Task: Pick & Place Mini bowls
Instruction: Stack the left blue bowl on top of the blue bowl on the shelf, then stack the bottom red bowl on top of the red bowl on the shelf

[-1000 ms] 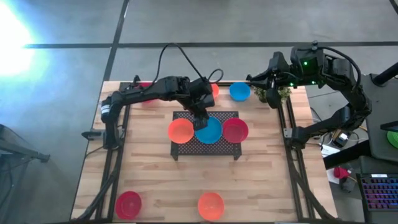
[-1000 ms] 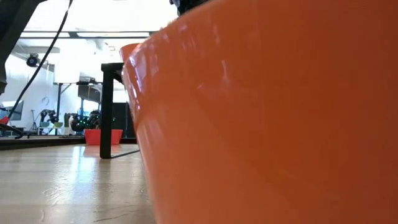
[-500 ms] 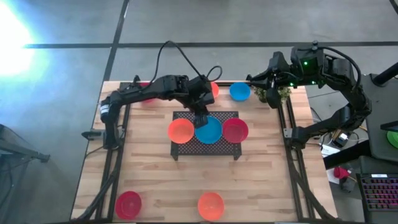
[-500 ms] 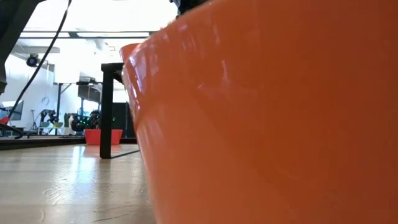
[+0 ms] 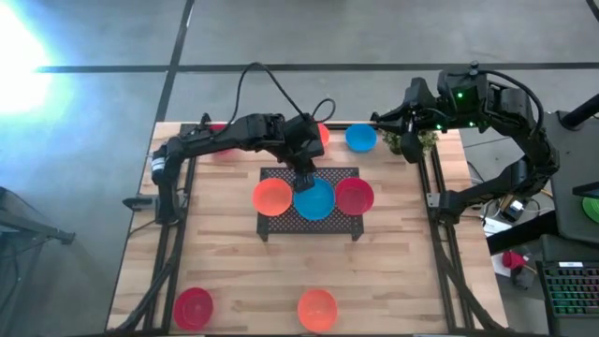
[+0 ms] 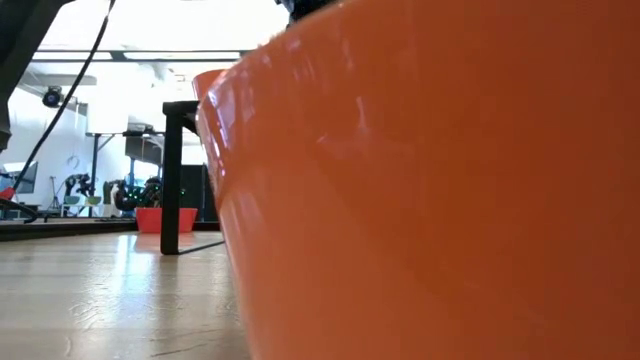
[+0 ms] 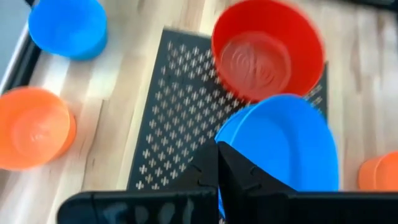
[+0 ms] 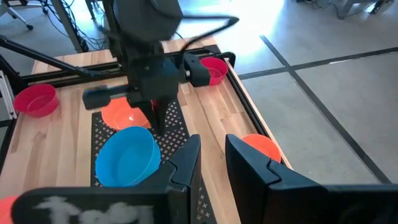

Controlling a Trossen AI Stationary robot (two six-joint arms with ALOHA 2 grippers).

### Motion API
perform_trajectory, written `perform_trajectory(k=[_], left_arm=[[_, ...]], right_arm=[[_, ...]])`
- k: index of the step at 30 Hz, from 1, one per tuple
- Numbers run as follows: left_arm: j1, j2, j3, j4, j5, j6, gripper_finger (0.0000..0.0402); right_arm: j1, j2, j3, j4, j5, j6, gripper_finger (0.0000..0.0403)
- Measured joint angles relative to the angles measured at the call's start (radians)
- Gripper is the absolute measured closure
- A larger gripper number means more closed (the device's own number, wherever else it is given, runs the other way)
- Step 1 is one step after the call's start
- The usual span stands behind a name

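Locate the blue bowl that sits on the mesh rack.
In the high view the blue bowl sits mid-table on the mesh rack, between an orange bowl and a red bowl, with the shut left gripper at its rim.

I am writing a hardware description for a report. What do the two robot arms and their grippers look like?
Both arms are dark, almost black, with jointed segments. A black cable loops above the left arm; the right arm shows a small green light near its wrist. The left gripper has two dark, tapered fingers. The right gripper has two dark, blocky fingers.
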Motion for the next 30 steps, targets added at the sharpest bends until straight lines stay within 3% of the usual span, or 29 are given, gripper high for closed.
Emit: perform_trajectory(k=[7, 21, 30], left_arm=[[-0.01, 0.006, -0.003, 0.062, 0.007, 0.011, 0.0401], [-0.01, 0.011, -0.159, 0.11, 0.007, -0.002, 0.0401], [-0.01, -0.012, -0.091, 0.106, 0.005, -0.003, 0.0402]], right_arm=[[0.0, 0.0, 0.0, 0.0, 0.0, -0.004, 0.033], [0.0, 0.0, 0.0, 0.0, 0.0, 0.003, 0.033], [0.0, 0.0, 0.0, -0.001, 0.0, 0.003, 0.033]])
